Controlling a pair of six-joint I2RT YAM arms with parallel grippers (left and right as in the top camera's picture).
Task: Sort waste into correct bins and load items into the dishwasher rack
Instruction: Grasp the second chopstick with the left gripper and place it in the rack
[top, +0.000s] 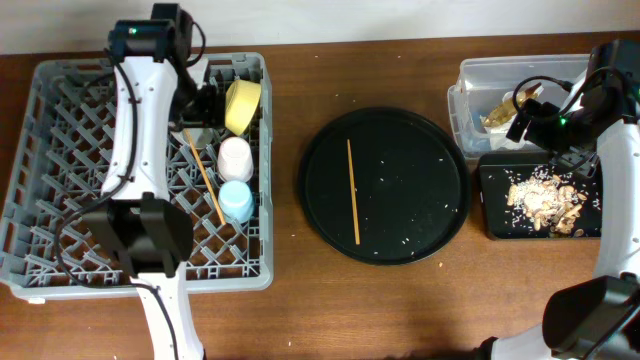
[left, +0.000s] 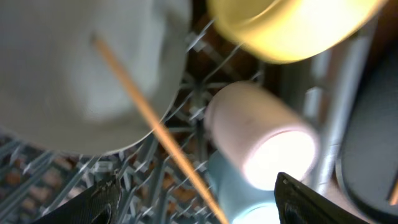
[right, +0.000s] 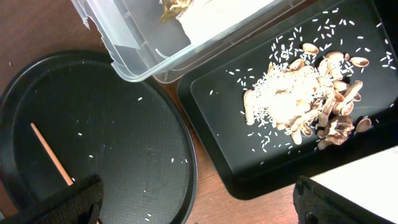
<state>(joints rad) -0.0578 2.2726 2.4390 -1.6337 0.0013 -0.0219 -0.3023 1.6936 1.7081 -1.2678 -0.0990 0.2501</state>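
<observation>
As the feeds stand, I log, placed against the round black tray (top: 410, 200): one chopstick (top: 353, 190) lying on it. On its left-arm side, dishwasher rack (top: 60, 180) holding yellow bowl (top: 243, 105), pink cup (top: 236, 157), light-blue cup (top: 237, 200), second chopstick (top: 205, 180), grey-green plate (left: 74, 74); left pincer (left: 199, 202) spread wide above them, grasping nothing. On its right-arm side, clear tub (top: 470, 75) with golden wrapper (top: 497, 115); shallow black tray (top: 490, 220) bearing food scraps (top: 545, 198); right pincer (right: 211, 205) spread wide just past its rim, empty.

Dishwasher rack (top: 30, 200) left on the tabletop (top: 290, 300), bowl (top: 243, 106), cup (top: 235, 157), second cup (top: 237, 200) in a row down its right side — chopstick (top: 205, 175) beside them, round tray (top: 420, 170) central bearing another chopstick (top: 352, 190), tub (top: 470, 95) far right, scraps (top: 545, 200) in shallow tray (top: 492, 205) before it.
</observation>
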